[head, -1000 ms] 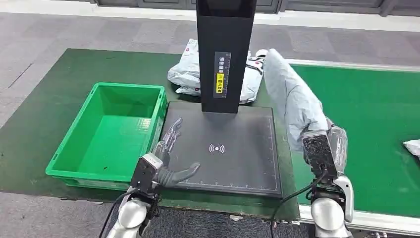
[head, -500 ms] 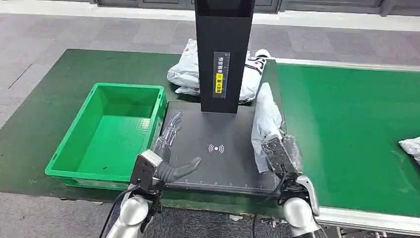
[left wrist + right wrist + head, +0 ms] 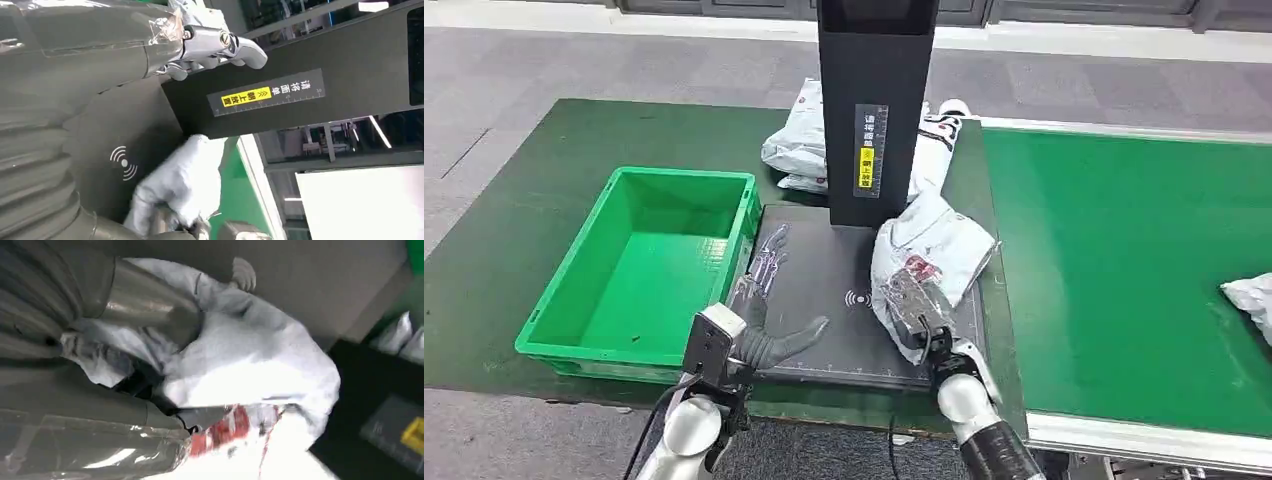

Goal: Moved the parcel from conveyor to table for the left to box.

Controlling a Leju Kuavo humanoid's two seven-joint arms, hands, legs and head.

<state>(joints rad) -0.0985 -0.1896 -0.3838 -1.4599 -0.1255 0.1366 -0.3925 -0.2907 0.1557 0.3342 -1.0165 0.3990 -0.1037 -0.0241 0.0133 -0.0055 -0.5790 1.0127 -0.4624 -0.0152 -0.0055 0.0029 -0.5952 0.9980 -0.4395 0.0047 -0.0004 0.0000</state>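
Observation:
A grey-white parcel [image 3: 929, 245] with red print lies crumpled on the right half of the black scanner pad [image 3: 824, 290], below the black scanner column [image 3: 874, 110]. My right hand [image 3: 912, 312] grips its near end; the right wrist view shows the thumb and fingers closed around the parcel [image 3: 250, 355]. My left hand [image 3: 759, 315] rests open on the pad's left edge, fingers spread, beside the green box [image 3: 649, 270]. The left wrist view shows the parcel [image 3: 182, 180] on the pad near the scan symbol.
Two more parcels [image 3: 799, 140] lie behind the column on the green table. The green conveyor [image 3: 1124, 270] runs at the right, with another parcel [image 3: 1249, 295] at its right edge. The green box is empty.
My right hand has swung left from the conveyor with the parcel and lowered it onto the scanner pad. The parcel has gone from upright to slumped. The left hand has barely moved.

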